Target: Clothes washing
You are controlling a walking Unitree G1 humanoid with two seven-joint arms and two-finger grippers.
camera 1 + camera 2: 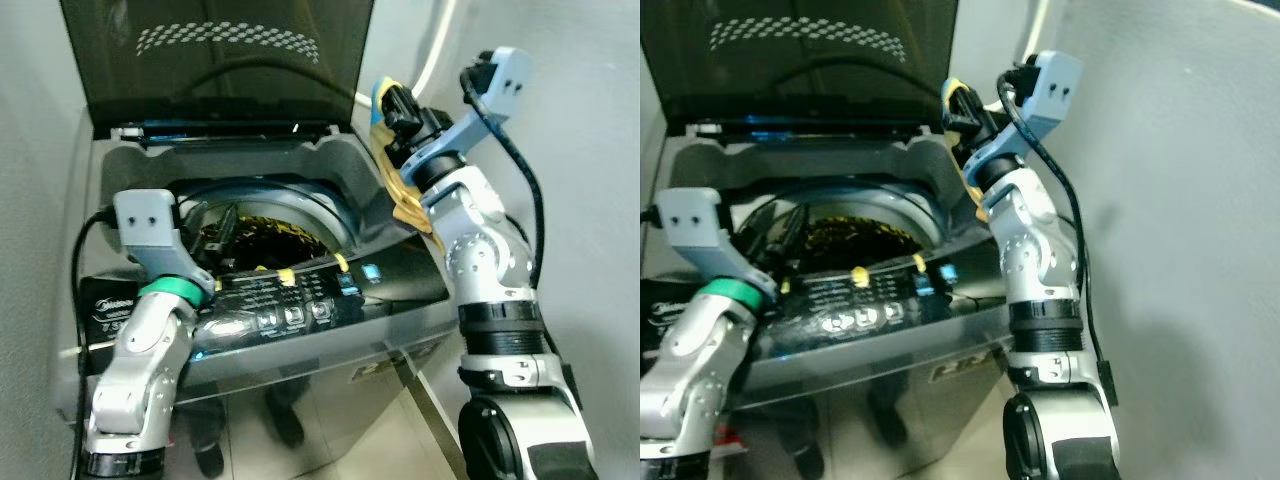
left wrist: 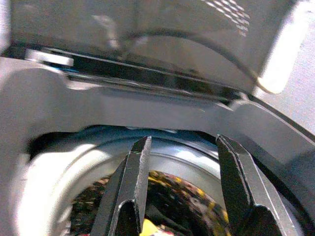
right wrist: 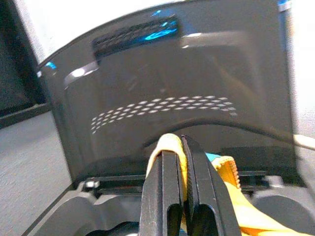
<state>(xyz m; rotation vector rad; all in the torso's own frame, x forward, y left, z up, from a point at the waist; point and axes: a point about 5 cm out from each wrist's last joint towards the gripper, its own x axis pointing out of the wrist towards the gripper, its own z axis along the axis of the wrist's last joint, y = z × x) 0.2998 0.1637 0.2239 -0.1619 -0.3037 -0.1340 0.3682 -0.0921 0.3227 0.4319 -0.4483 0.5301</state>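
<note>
1. A grey top-loading washing machine (image 1: 300, 330) stands in front of the robot, between pale walls.
2. Its dark see-through lid (image 1: 215, 60) is up, and leans back at the rear of the machine.
3. The round drum (image 1: 265, 225) is open at the top. Inside it lies a dark piece of clothing with yellow spots (image 1: 262, 238).
4. The left gripper (image 2: 182, 162) reaches over the front edge of the machine and points forward over the drum, above the spotted clothing.
5. Its two black fingers (image 2: 130, 187) are apart, and nothing is between them.
6. The right gripper (image 3: 180, 162) is up high, over the right back corner of the machine, close to the edge of the lid.
7. Its two fingers are pressed together on a yellow cloth (image 1: 400, 195).
8. The top of the yellow cloth is pinched between the fingers. The rest hangs down beside the right arm, over the right rim of the machine.
9. In the right wrist view, the yellow cloth (image 3: 229, 189) bunches out on both sides of the closed fingers, and a small bit of blue shows on it.
10. The control panel (image 1: 290, 300) runs along the front of the machine. It has round buttons and a small blue light near its right end.
11. The shiny front of the machine mirrors the floor and some dark shapes.
</note>
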